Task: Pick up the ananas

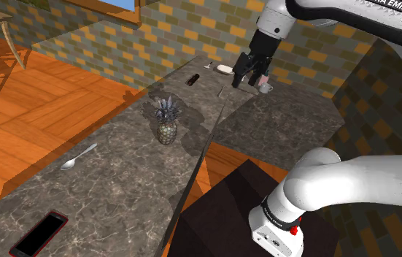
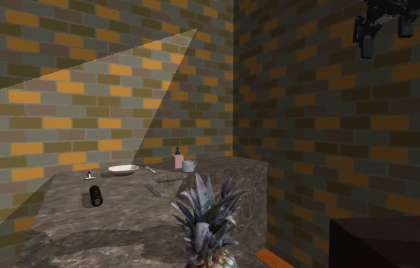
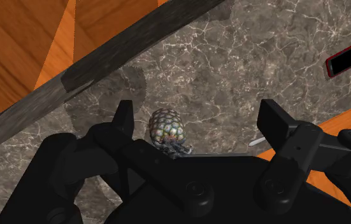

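On the counter (image 1: 119, 197): one pineapple (image 1: 166, 125), one spoon (image 1: 78, 157), one phone (image 1: 40, 235).

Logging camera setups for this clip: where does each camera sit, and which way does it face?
Shoulder view: beside the stand, looking down along the counter at the pineapple; arm and gripper show.
Second exterior view: low at counter height, close to the pineapple, facing the brick corner; gripper upper right.
Wrist view: on the hand, looking down at the pineapple under the open gripper.
Shared: all three see the pineapple; shoulder and wrist views share the phone.
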